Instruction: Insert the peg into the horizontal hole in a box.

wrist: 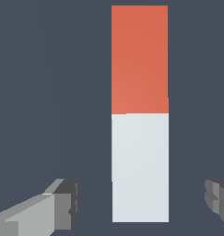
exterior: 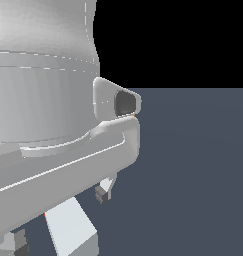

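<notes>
Flat, even light in both views, no strong source you can pick out and no cast shadows on the dark grey-blue floor (exterior: 193, 175). The robot arm (exterior: 43, 100) fills most of the exterior view and comes out mid to light grey, with soft banded shading on its curves. Above the floor it's pure black. Everything's sharp but low-res, with jagged edges. In the wrist view the peg (wrist: 140, 138) looks matte, no glare, and no edge distortion
</notes>
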`<state>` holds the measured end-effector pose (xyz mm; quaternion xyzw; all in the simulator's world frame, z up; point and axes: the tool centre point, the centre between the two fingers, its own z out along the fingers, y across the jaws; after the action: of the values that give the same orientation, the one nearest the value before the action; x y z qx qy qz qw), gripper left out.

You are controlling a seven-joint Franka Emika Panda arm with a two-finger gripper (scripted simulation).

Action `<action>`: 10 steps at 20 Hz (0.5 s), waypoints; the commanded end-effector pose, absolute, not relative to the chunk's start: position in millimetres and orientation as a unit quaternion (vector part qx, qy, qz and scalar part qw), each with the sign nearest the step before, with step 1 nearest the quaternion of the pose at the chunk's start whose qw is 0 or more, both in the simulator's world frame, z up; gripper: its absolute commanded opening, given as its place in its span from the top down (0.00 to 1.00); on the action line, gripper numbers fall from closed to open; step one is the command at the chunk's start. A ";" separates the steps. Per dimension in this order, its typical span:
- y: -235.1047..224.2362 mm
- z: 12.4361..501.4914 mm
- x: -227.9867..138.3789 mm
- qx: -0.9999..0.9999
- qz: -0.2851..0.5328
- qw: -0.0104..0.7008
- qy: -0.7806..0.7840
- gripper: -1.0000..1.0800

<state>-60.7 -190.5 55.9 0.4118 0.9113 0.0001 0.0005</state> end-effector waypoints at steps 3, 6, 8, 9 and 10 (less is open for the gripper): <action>-190.1 33.7 -61.5 0.411 0.000 0.000 0.912 0.04; -190.3 23.9 -61.1 0.411 0.000 0.000 0.912 0.04; -190.6 20.7 -60.7 0.411 0.000 0.000 0.912 0.04; -190.7 20.0 -60.5 0.411 0.000 0.000 0.912 0.04; -190.7 19.8 -60.4 0.411 0.000 0.000 0.912 0.04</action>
<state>-61.1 -190.4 20.8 0.4106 0.9118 0.0000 -0.0008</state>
